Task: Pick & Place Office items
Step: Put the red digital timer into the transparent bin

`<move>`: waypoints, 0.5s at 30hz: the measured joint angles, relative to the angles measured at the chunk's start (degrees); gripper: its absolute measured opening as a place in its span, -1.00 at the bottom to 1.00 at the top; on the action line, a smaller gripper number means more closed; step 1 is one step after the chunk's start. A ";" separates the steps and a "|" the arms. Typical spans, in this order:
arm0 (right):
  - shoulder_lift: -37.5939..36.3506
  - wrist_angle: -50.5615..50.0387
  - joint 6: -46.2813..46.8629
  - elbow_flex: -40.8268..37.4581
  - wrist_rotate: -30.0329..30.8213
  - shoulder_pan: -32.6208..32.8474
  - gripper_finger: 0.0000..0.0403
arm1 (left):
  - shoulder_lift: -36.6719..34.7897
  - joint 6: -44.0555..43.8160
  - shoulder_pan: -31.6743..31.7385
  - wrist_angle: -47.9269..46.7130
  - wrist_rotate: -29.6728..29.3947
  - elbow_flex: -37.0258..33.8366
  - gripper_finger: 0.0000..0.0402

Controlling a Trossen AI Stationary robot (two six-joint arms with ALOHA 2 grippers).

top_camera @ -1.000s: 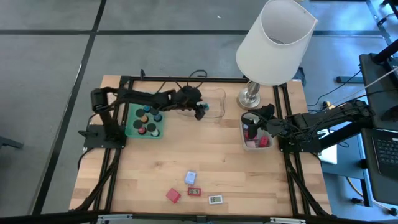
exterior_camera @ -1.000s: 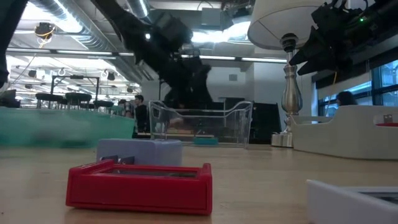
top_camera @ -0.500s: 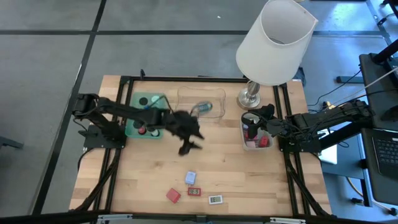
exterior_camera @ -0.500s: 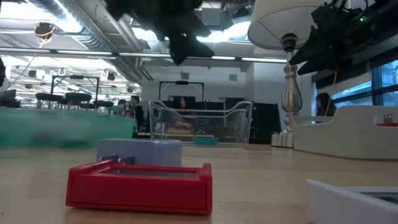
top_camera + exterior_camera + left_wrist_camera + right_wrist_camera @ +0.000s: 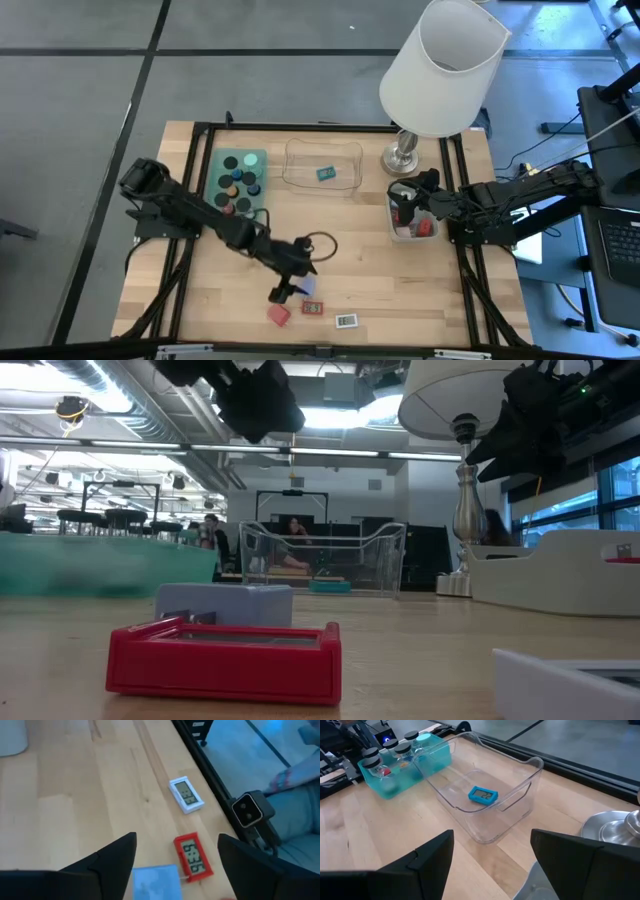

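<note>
The pale blue block (image 5: 156, 881) lies on the tabletop (image 5: 380, 280) just beside the red labelled rectangle (image 5: 192, 856), with the white labelled rectangle (image 5: 186, 795) a little past that. The left end effector (image 5: 175, 855) hangs right above the block, fingers wide and empty. It should come straight down, keeping clear of the red rectangle. The high view and the right wrist view show the blue rectangle (image 5: 483, 795) in the clear tray (image 5: 520, 795) clearly; the right end effector (image 5: 490, 850) waits near that tray, fingers apart, holding nothing.

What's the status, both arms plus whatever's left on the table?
Left gripper jaws open, empty, above the blue block. Right gripper jaws open, parked over the white tray. Red block and two small displays remain nearby. Nothing in the way.
</note>
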 joint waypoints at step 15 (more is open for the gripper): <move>0.00 0.00 0.11 0.00 -0.03 0.00 0.33 | 13.45 -9.57 -7.82 18.44 -12.47 0.00 0.55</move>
